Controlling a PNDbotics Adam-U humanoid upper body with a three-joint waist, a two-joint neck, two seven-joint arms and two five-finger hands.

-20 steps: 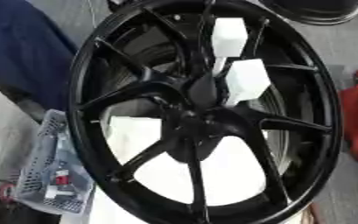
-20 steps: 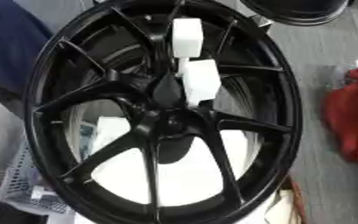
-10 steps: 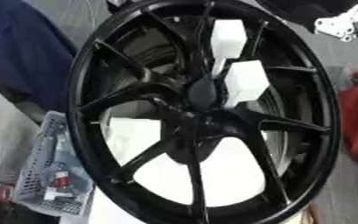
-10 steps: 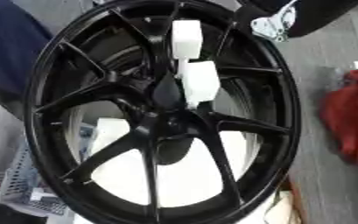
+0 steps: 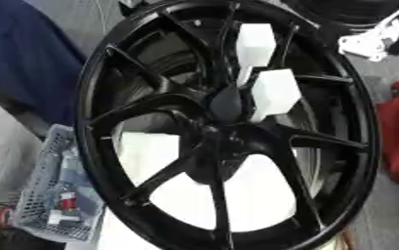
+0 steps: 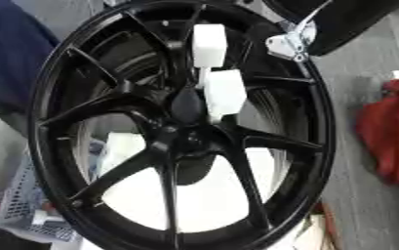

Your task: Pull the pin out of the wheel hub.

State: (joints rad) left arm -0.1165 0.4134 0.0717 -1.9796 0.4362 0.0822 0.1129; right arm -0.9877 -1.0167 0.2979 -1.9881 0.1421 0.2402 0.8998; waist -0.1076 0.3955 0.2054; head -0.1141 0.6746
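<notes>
A glossy black wheel hub (image 5: 228, 127) with slim curved spokes is filling the view, two white blocky pieces (image 5: 270, 93) sitting among its upper spokes. The right hand (image 6: 292, 41), silver and black, is showing at the upper right by the rim; its fingers cannot be told. A grey mesh basket (image 5: 53, 195) is lying at lower left, red cloth (image 6: 394, 132) at right.

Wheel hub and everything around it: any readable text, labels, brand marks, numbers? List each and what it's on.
None readable.
Wheel hub: no lettering visible on spokes, rim or centre.
White blocks on the hub: blank faces.
Basket at lower left: small items inside, one with a red patch, any print too blurred to read.
Red item at right: no marks visible.
Right hand at upper right: no markings legible.
</notes>
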